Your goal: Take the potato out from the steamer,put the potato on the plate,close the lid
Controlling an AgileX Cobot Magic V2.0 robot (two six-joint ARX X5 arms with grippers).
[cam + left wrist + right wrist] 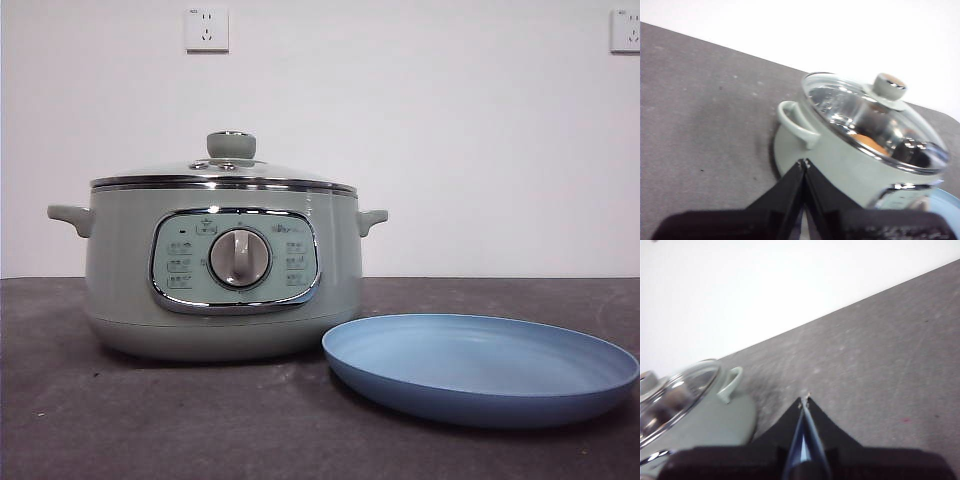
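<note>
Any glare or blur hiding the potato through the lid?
Front view: sharp, but level with the lid, so nothing inside shows. Left wrist view: soft focus, bright reflections on the glass, yet the potato shows orange through it. Right wrist view: blurred, wall blown out, only part of the lid in view.

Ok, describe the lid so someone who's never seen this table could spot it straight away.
Find the pale green steamer on the dark table, left of the blue plate. The lid sits closed on top: the only glass piece, domed, chrome-rimmed, with a green knob.

Lid (225, 172) sat on steamer (120, 290), potato (871, 143) lay inside, plate (480, 385) lay right of steamer on table (150, 430).
</note>
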